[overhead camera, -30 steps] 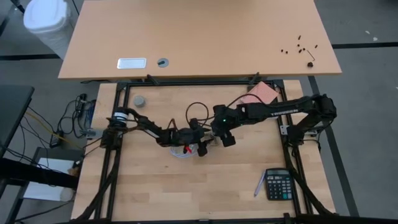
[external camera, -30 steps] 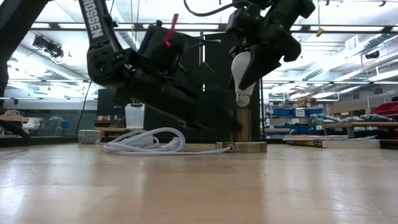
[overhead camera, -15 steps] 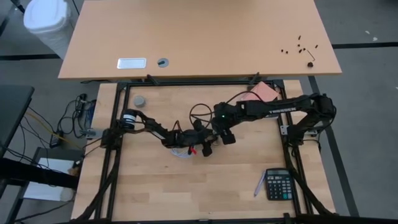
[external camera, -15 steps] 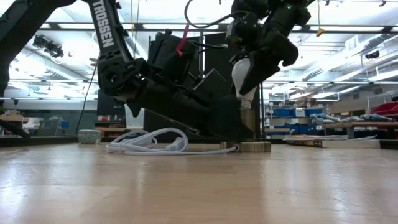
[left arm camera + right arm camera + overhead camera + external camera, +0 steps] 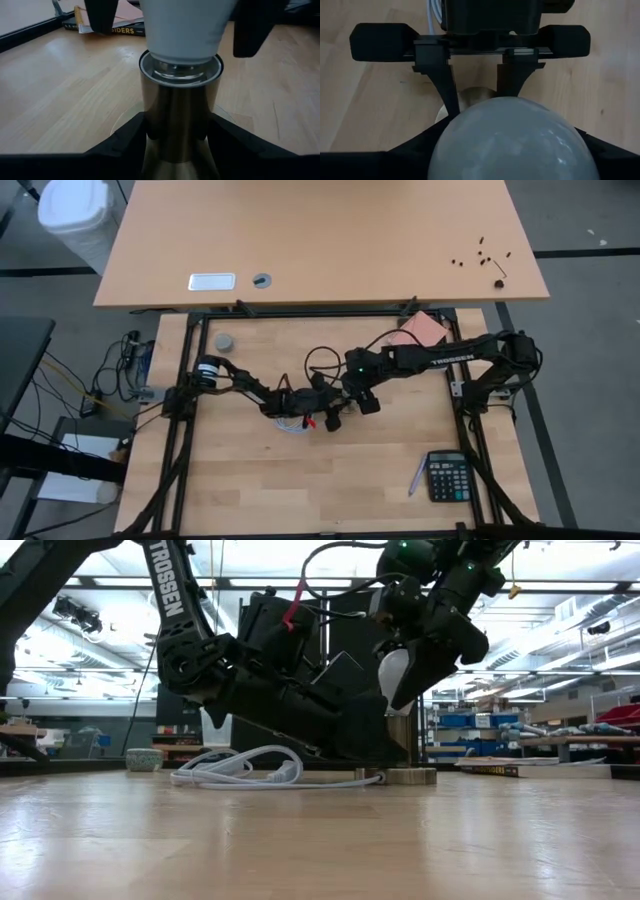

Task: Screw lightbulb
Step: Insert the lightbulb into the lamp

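The white lightbulb stands upright over the brass socket, with its silvery screw base in the socket's mouth. The socket stands on its round foot near the table's middle. My left gripper is shut on the socket's barrel. My right gripper is shut on the bulb from above. In the high view both arms hide the bulb and the socket. My left gripper pinches the socket's upright barrel between its two fingers, below the mouth. The fingers come nearly level from the table's left and lie across the barrel. The socket stands upright with its foot on the table. My right gripper holds the bulb's glass globe between its two fingers. The fingers point down, slanting from the table's right. The bulb stands upright, its screw base in the socket's mouth.
The socket's white cable lies coiled on the table to the left of the socket. A calculator and a pen lie at the near right, a pink sheet at the far right, and a grey puck at the far left.
My right gripper has gone down with the bulb: its screw base hung just above the socket and now sits in the mouth. My left gripper has slid the socket a little toward the table's right, then kept still.
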